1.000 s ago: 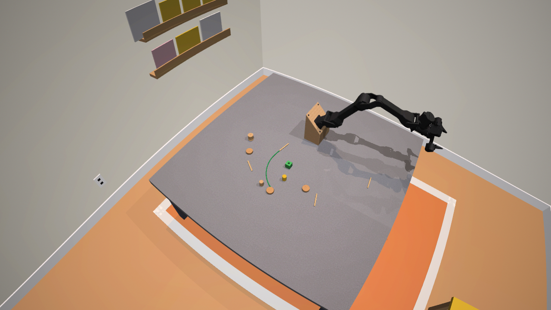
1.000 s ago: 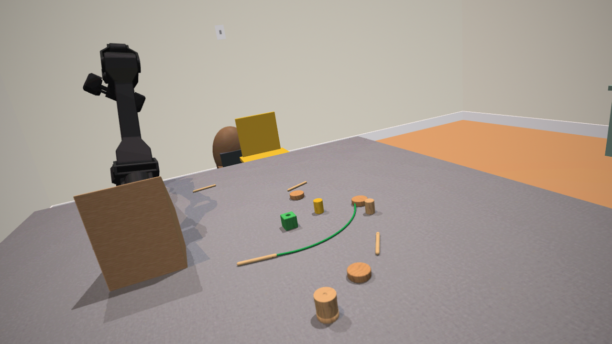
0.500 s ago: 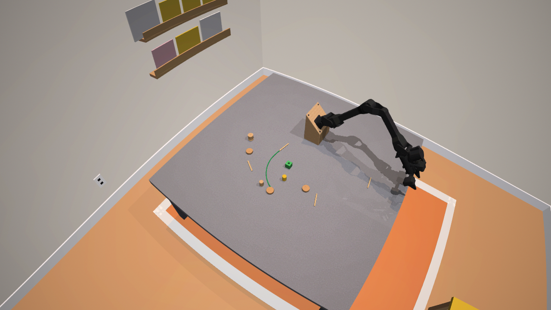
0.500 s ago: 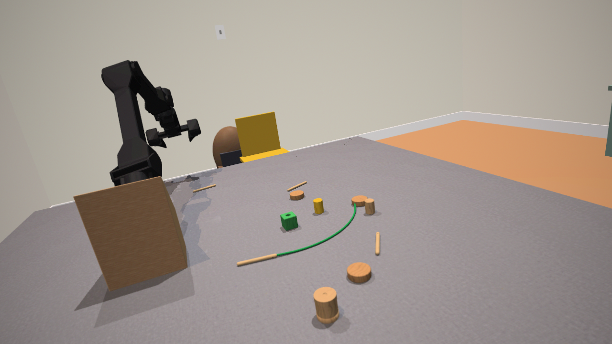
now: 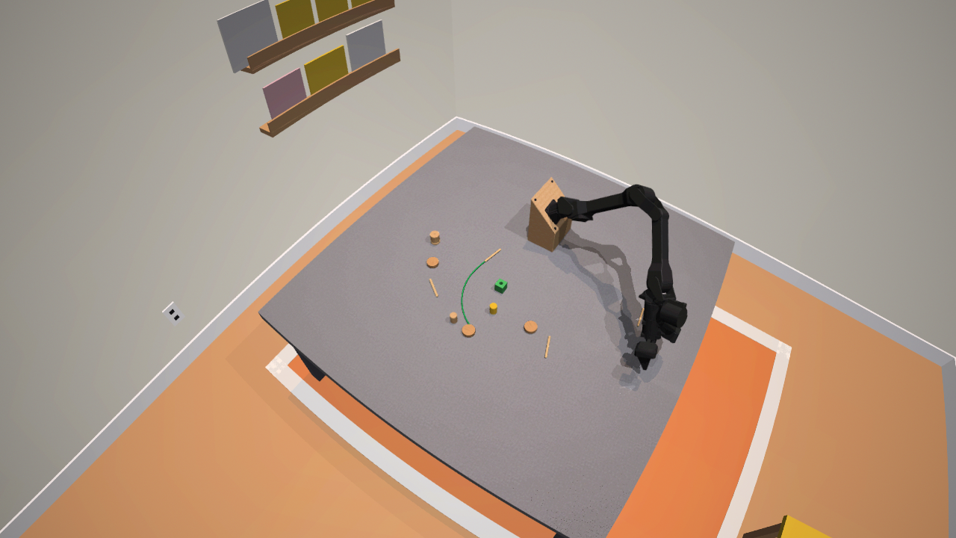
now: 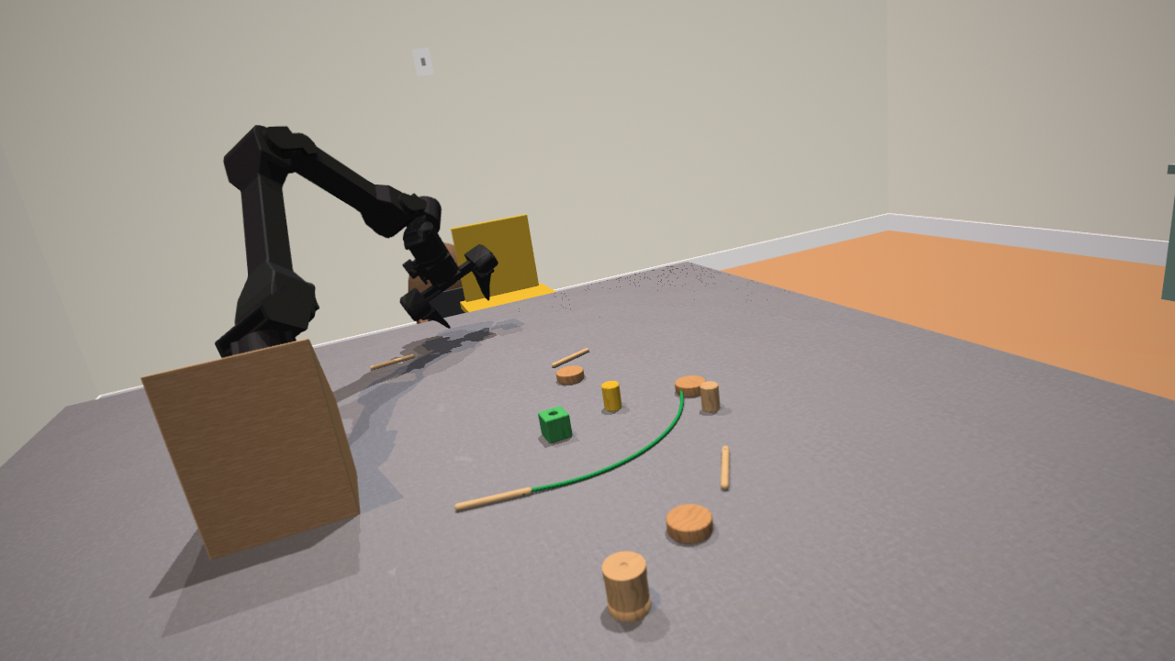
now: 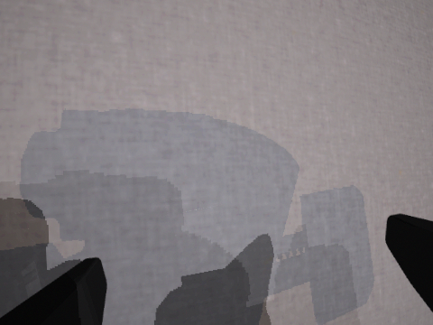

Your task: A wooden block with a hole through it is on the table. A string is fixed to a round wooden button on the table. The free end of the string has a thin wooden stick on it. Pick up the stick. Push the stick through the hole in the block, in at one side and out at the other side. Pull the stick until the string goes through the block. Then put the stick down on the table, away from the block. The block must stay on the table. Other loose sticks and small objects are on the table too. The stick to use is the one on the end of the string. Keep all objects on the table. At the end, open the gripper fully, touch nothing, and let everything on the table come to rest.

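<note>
The gripper [image 5: 659, 353] [image 6: 468, 312] [image 7: 244, 238] is open and empty, above the table near its right edge in the top view, far from the string. A green block [image 5: 500, 286] [image 6: 555, 425] stands on the table with a dark hole in its top face. A green string [image 5: 461, 299] [image 6: 634, 456] curves from a round wooden button [image 5: 468, 330] [image 6: 688, 386] to a thin wooden stick [image 5: 493, 255] [image 6: 493, 499]. The stick lies flat on the table, between the green block and the big wooden stand. The string runs beside the block, outside it.
Loose sticks [image 5: 433, 288] [image 5: 547, 346] [image 6: 724, 467] lie around; another [image 6: 392, 362] lies near the gripper. A yellow cylinder [image 5: 493, 308] [image 6: 610, 396] stands near the green block. Wooden cylinders [image 5: 434, 237] [image 6: 710, 397] and spare discs [image 5: 432, 262] [image 5: 529, 326] stand about. The wooden stand [image 5: 547, 230] [image 6: 254, 452] is by the arm base.
</note>
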You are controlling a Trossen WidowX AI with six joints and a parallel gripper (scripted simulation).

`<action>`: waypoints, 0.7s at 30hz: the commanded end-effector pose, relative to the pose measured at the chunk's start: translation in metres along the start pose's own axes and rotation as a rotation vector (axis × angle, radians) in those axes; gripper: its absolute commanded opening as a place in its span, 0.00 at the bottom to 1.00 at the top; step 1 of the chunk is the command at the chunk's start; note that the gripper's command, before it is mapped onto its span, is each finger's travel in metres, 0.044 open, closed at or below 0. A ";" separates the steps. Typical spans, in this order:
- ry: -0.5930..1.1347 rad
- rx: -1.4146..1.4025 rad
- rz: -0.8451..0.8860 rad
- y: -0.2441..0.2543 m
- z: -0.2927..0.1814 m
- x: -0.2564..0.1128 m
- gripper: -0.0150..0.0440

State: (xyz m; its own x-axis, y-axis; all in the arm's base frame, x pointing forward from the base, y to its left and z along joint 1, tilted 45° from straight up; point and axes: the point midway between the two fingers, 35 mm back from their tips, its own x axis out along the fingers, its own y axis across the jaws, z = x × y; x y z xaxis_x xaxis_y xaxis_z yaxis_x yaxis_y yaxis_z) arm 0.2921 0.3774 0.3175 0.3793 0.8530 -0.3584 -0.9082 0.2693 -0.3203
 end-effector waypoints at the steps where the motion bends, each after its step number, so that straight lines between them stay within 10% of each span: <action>1: 0.144 -0.006 -0.017 -0.029 -0.066 0.004 1.00; 21: 0.556 0.046 0.221 -0.068 -0.367 -0.091 1.00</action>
State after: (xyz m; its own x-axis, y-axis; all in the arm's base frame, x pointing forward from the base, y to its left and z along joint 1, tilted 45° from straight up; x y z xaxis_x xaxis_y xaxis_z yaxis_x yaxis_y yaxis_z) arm 0.3948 0.1573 0.0857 0.2805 0.5399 -0.7936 -0.9598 0.1676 -0.2253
